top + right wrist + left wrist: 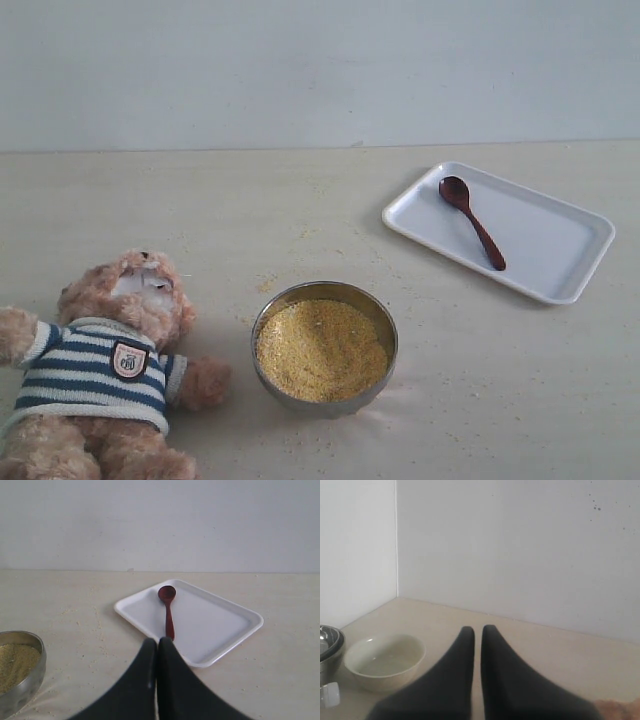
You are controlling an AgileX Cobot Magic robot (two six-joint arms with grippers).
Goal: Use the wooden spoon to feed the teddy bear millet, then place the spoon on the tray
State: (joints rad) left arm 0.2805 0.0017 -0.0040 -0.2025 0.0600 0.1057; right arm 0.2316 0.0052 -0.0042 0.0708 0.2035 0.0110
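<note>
The teddy bear (100, 370) lies on its back at the front left of the table, face up. Beside it stands a round steel bowl (264, 322) filled with millet (320, 350). At the back right, the wooden spoon (472, 222) lies in the white tray (560, 250), bowl end toward the wall. Neither gripper shows in the exterior view. In the right wrist view my right gripper (158, 641) is shut and empty, its tips short of the spoon (169, 610) on the tray (215, 625). My left gripper (477, 628) is shut on nothing, above bare table.
Loose grains are scattered on the table around the steel bowl (30, 680). In the left wrist view an empty cream bowl (385, 660) and stacked steel bowls (330, 650) stand near a wall corner. A wall runs along the table's far edge.
</note>
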